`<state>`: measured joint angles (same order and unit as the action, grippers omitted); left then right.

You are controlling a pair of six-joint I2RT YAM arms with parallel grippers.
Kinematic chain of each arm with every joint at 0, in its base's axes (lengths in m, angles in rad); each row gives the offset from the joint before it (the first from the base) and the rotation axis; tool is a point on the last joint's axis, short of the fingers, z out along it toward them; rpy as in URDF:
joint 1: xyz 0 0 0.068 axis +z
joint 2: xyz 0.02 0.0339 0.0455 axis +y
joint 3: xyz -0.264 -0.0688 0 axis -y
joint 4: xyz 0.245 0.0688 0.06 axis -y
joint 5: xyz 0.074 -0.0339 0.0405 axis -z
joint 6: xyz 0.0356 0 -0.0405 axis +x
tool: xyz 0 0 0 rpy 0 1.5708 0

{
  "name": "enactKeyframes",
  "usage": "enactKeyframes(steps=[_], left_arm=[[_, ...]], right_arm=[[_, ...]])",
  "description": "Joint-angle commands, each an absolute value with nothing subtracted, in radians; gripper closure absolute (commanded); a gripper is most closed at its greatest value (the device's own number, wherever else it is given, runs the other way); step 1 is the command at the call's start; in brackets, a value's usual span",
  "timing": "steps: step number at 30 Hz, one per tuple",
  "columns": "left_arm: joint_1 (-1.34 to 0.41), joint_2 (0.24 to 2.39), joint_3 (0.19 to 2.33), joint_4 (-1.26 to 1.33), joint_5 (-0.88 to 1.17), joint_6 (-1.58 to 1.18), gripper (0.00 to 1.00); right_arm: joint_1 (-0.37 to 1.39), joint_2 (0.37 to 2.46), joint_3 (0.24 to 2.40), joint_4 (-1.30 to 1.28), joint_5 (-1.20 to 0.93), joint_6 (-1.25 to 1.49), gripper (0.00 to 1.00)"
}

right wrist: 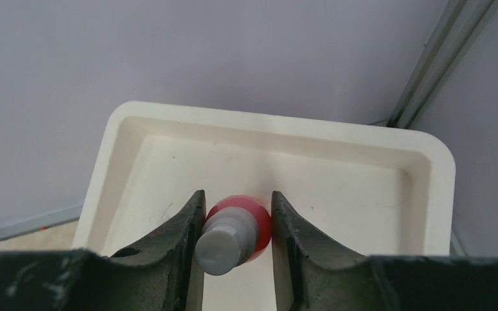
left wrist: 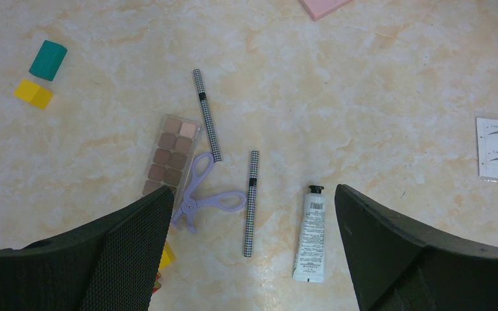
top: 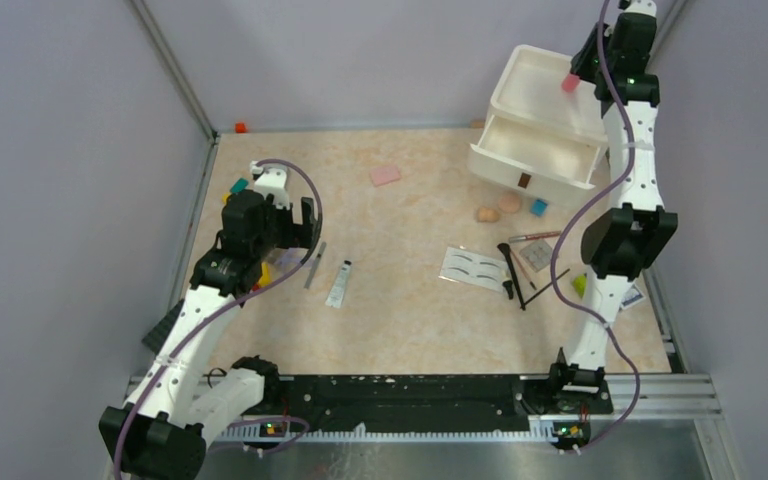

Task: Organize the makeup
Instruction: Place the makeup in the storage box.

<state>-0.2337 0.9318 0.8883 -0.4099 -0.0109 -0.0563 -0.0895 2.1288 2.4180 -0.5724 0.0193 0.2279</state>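
Beige marbled tabletop (top: pixel 410 320). Nearest me, at about 9 o'clock, the left tool (left wrist: pixel 253 194) hangs with its jaws spread wide and nothing in them. It looks staged for a pick: the silver tube (left wrist: pixel 310 236) and the checkered pencils (left wrist: pixel 206 113) lie right under it, with an eyeshadow palette (left wrist: pixel 170 152) and a purple scissor-thing (left wrist: pixel 204 191) just beside them.

Mid-table around 3 o'clock there's the white eyebrow card (top: pixel 472 268) with thin brushes (top: pixel 520 275) next to it. The peach sponges (top: pixel 498 208) sit closer to the organizer, and the pink pad (top: pixel 385 176) is up toward 12.

Way back at 1 o'clock, the right tool (right wrist: pixel 237 197) is clamped on the pink spray bottle (right wrist: pixel 233 233), holding it over the top tray of the white organizer (top: pixel 520 90). My guess is the tray is where the bottle goes, and the open drawer (top: pixel 535 150) below is for the flat stuff.
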Motion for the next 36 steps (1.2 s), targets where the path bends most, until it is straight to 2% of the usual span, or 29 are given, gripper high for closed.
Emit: enactKeyframes(steps=[1, 11, 14, 16, 20, 22, 24, 36], left_arm=[[-0.229, 0.928, 0.884, -0.358, 0.025, -0.056, 0.01], [-0.229, 0.93, 0.885, -0.358, 0.018, -0.056, 0.01], [-0.229, 0.927, 0.885, -0.359, 0.016, -0.056, 0.01], [-0.229, 0.924, 0.884, -0.358, 0.018, -0.056, 0.01], [-0.229, 0.927, 0.885, -0.357, 0.024, -0.056, 0.01], [-0.229, 0.927, 0.886, -0.357, 0.023, -0.056, 0.01], [-0.229, 0.926, 0.885, -0.357, 0.023, -0.057, 0.01], [-0.229, 0.921, 0.885, -0.358, 0.038, -0.06, 0.01]], right_arm=[[-0.103, 2.143, 2.48, -0.542, 0.036, 0.208, 0.94], [-0.114, 2.182, 2.469, -0.535, 0.075, 0.186, 0.86], [-0.114, 2.187, 2.465, -0.535, 0.069, 0.187, 0.73], [-0.114, 2.189, 2.462, -0.535, 0.081, 0.186, 0.58], [-0.114, 2.184, 2.453, -0.535, 0.098, 0.178, 0.34], [-0.114, 2.175, 2.444, -0.528, 0.097, 0.173, 0.17], [-0.114, 2.163, 2.431, -0.52, 0.104, 0.17, 0.13], [-0.091, 2.012, 2.454, -0.507, 0.154, 0.137, 0.11]])
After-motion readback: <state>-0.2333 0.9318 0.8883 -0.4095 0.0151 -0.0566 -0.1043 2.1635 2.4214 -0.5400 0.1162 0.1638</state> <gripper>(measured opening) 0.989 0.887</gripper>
